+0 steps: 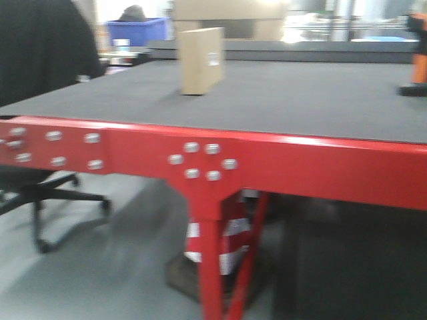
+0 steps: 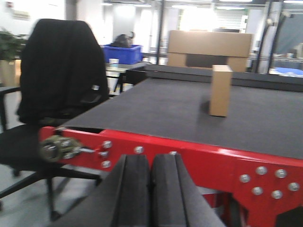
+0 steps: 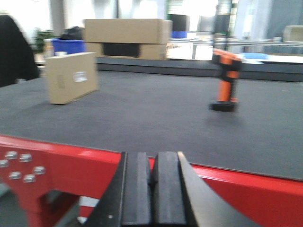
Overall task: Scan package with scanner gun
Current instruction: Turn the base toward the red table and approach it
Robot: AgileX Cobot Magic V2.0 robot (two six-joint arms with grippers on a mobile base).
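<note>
Red steel rail along the near edge of the bench [image 1: 267,157] stands between both arms and everything they need. The left gripper [image 2: 150,189] and the right gripper [image 3: 152,184] sit low at that rail, each with its dark pads pressed together and nothing between them. An arm that reaches forward without first rising would likely strike the rail.

On the grey mat, the package [image 1: 201,60] stands upright on a narrow edge toward the far left of the bench, short of the far edge. Its white label [image 3: 79,76] is on the broad face turned toward the right side. That pose looks top-heavy. A brush from a finger on the broad face could tip it flat, possibly label down, and no scan would be possible.

The scanner gun [image 3: 226,80] stands on its black foot toward the far right of the bench, well apart from the package. The foot is small, so a gripper arriving with its jaws closed, or off-centre on the orange handle, would probably knock the gun over or push it toward the bench's edge.

Bigger cardboard boxes [image 3: 127,37] with a dark panel sit beyond the far edge, behind the package. Aiming the scanner high or past the label risks reading nothing, or the wrong box.
</note>
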